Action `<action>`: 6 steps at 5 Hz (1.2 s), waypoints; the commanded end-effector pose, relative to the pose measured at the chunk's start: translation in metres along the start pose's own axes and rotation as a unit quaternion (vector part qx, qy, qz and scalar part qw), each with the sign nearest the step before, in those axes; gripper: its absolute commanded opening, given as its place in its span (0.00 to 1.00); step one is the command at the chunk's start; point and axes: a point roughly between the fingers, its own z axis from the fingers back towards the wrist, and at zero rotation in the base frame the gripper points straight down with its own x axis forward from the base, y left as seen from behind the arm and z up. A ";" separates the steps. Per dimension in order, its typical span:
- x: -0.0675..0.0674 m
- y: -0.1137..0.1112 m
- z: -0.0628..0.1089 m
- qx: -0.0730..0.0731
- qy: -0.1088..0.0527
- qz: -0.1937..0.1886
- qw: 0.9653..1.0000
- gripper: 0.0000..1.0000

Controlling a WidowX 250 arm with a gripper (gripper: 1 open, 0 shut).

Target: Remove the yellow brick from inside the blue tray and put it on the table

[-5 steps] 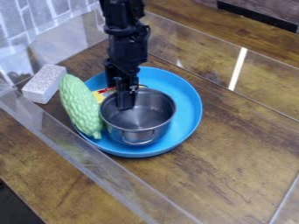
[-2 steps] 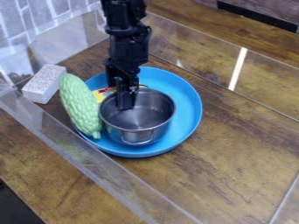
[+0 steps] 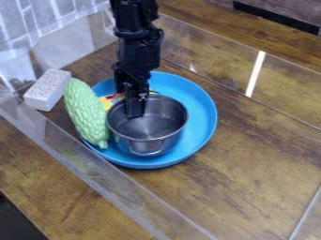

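Honestly, not much has changed between the earlier frames and this one. The arm (image 3: pixel 135 42) is in the same spot, reaching down over the far side of the blue tray (image 3: pixel 201 133), with the jaws (image 3: pixel 129 95) right by the back rim of the steel pot (image 3: pixel 148 128). The pot and the green bumpy thing (image 3: pixel 85 113) haven't shifted either.

The yellow brick (image 3: pixel 103 103) is still in the tray, wedged between the pot and the green thing, with just a bit of yellow and red-and-white showing. The jaws look narrow, pretty much closed, and I can't make out whether they've got any of the brick.

So for the task, no progress over this stretch, I'd say. If the brick isn't gripped, they'd need to back off, open up and come down over it. If it is, next is straight up, then over to the tabletop (image 3: pixel 257 169). Main risk is dragging the pot, since it's so close.
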 end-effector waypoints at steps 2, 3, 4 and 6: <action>-0.007 -0.010 -0.016 -0.016 0.029 -0.028 0.999 0.00; -0.007 -0.010 -0.014 -0.014 0.030 -0.030 0.999 0.00; -0.008 -0.010 -0.012 -0.013 0.031 -0.033 0.999 0.00; -0.010 -0.010 -0.009 -0.010 0.033 -0.039 0.999 0.00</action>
